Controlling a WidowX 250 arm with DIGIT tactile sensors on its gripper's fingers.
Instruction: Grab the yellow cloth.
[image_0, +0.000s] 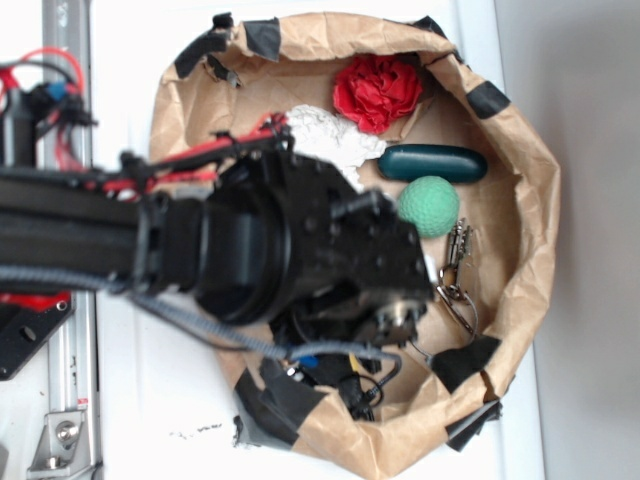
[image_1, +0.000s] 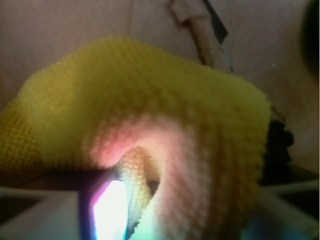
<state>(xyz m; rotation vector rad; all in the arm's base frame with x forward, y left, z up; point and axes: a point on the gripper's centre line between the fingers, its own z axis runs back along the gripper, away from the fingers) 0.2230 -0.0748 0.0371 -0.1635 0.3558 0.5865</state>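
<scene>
In the wrist view the yellow cloth (image_1: 150, 100) fills most of the frame, very close to the camera. Its textured folds pucker inward toward the bottom centre, where my gripper (image_1: 150, 220) sits. The fingers are blurred and mostly covered by the fabric, which appears pinched between them. In the exterior view my black arm and gripper (image_0: 395, 325) reach down into the brown paper bag (image_0: 530, 180) and hide the yellow cloth completely.
Inside the bag lie a red ruffled cloth (image_0: 377, 90), a white lumpy cloth (image_0: 330, 140), a dark teal oblong object (image_0: 433, 163), a green ball (image_0: 430, 205) and a metal clip (image_0: 458, 265). Black tape patches (image_0: 465, 360) mark the bag rim.
</scene>
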